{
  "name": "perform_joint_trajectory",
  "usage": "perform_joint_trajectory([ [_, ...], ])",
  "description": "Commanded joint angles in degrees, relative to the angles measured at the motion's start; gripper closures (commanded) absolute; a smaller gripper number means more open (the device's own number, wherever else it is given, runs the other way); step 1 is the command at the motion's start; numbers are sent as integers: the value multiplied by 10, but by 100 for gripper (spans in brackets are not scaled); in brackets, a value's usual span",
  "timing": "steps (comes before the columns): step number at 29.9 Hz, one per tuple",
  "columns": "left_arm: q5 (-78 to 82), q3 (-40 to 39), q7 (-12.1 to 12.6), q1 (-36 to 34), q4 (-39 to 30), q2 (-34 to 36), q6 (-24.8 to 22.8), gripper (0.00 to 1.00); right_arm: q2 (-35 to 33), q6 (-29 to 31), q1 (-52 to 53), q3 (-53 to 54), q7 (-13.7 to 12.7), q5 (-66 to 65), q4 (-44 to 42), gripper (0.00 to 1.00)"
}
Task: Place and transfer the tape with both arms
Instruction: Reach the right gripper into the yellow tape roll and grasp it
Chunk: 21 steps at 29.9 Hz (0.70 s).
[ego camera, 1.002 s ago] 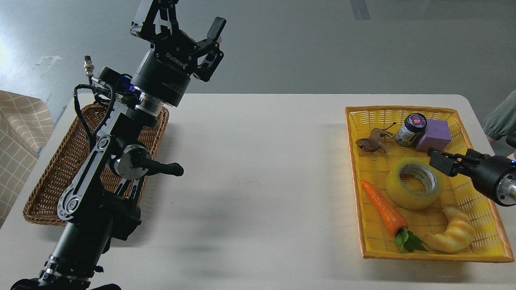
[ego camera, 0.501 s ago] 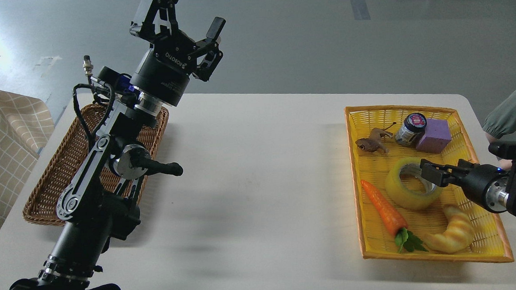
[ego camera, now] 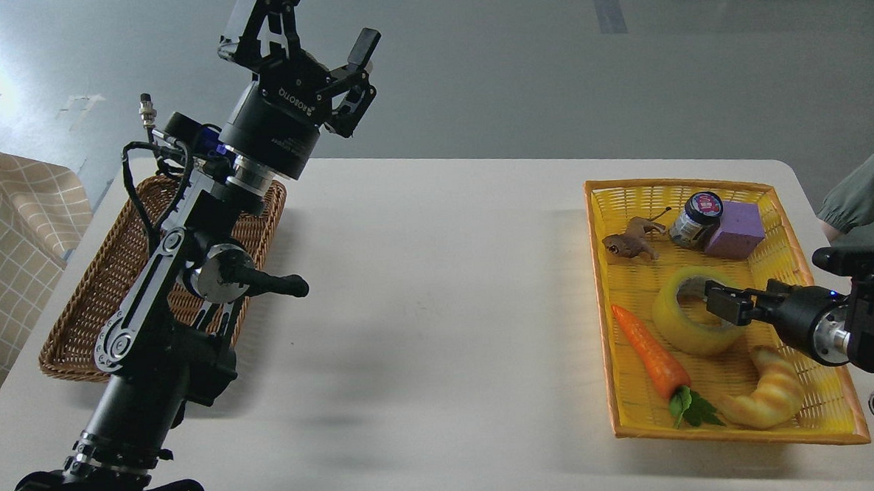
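Note:
The tape (ego camera: 680, 322), a wide translucent yellow roll with a grey-white core, lies flat in the yellow basket (ego camera: 733, 433) at the right. My right gripper (ego camera: 729, 303) comes in from the right edge and hangs low over the roll's right side and core, hiding part of it. It is dark and seen from the side, so its fingers cannot be told apart. My left gripper (ego camera: 315, 31) is raised high above the table's back left, open and empty, far from the tape.
The yellow basket also holds an orange carrot (ego camera: 650, 353), a croissant (ego camera: 766, 395), a brown toy animal (ego camera: 631, 242), a small jar (ego camera: 696, 219) and a purple block (ego camera: 736, 229). A brown wicker basket (ego camera: 107, 289) stands at the left. A person's sleeve (ego camera: 866, 193) is at the right edge.
My right gripper has moved left and down, from beside the tape's right rim to over its core. The left arm has barely moved.

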Motion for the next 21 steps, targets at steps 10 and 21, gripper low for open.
perform_joint_trajectory([
  [10, 1, 0, 0, 0, 0, -1, 0, 2, -1, 0, 0, -14, -2, 0, 0, 21],
  [21, 0, 0, 0, 0, 0, -1, 1, 2, 4, 0, 0, -17, -2, 0, -11, 25],
])
